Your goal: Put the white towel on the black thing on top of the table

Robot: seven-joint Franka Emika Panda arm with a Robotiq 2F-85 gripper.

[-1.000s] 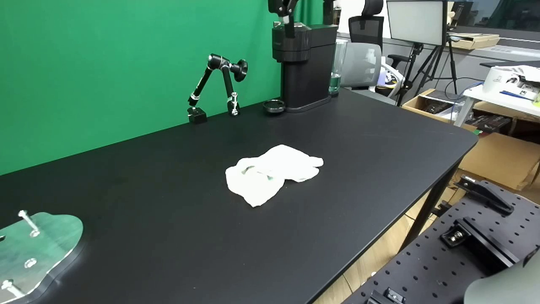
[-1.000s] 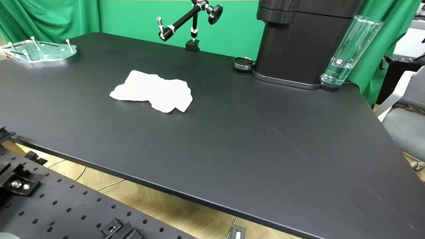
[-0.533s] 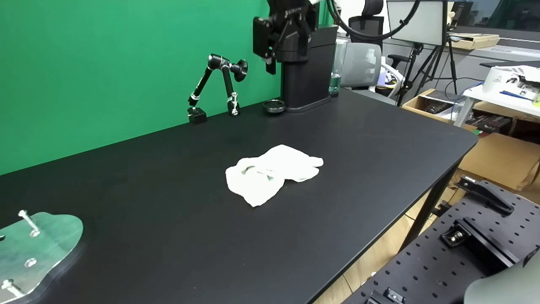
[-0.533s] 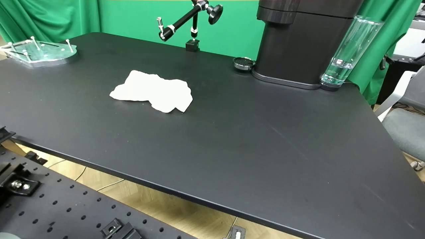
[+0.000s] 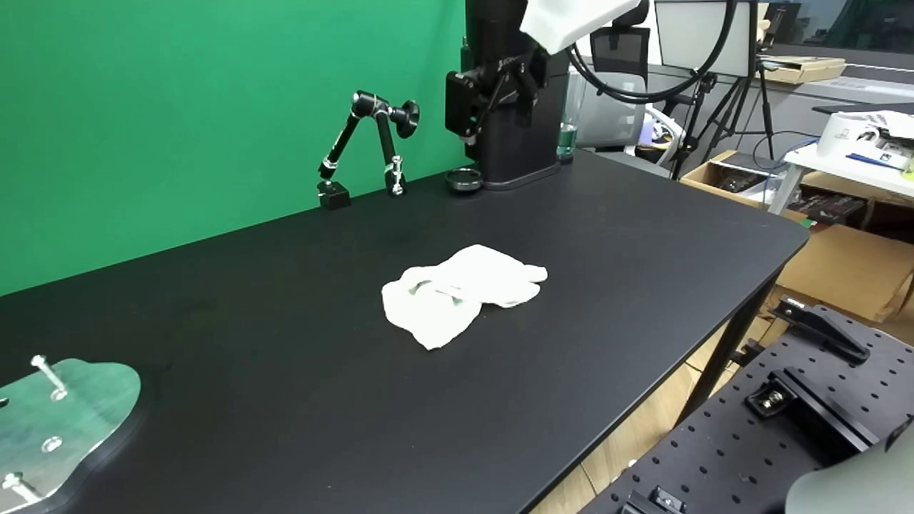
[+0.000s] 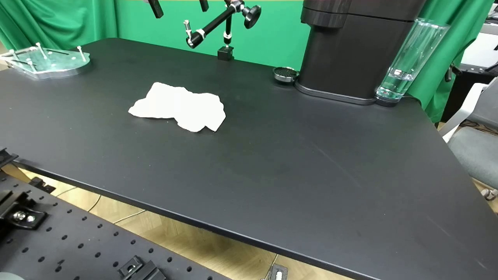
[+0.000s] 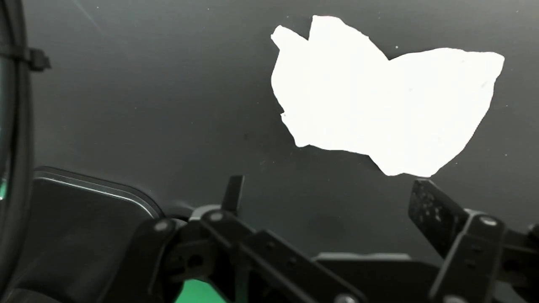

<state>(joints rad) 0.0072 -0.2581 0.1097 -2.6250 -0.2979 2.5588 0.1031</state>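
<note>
The white towel (image 5: 464,285) lies crumpled on the black table (image 5: 285,400); it also shows in an exterior view (image 6: 183,107) and in the wrist view (image 7: 379,101). A tall black machine (image 5: 514,160) stands at the table's back, also in an exterior view (image 6: 350,54); part of it shows low left in the wrist view (image 7: 84,223). My gripper (image 5: 498,134) is open and empty, in the air above and behind the towel. Its fingertips show at the top of an exterior view (image 6: 181,11). In the wrist view the gripper (image 7: 329,179) has the towel beyond its fingertips, apparently untouched.
A jointed black stand (image 5: 368,107) and a small round dish (image 5: 464,180) are by the machine. A clear water tank (image 6: 412,62) adjoins it. A greenish clear plate with upright bolts (image 6: 54,62) lies at the table's far side. A green wall (image 5: 214,107) bounds the back.
My arm has come down into view in an exterior view, and the gripper is lower than before. Its fingertips now show at the top of both exterior views. The towel has not moved.
</note>
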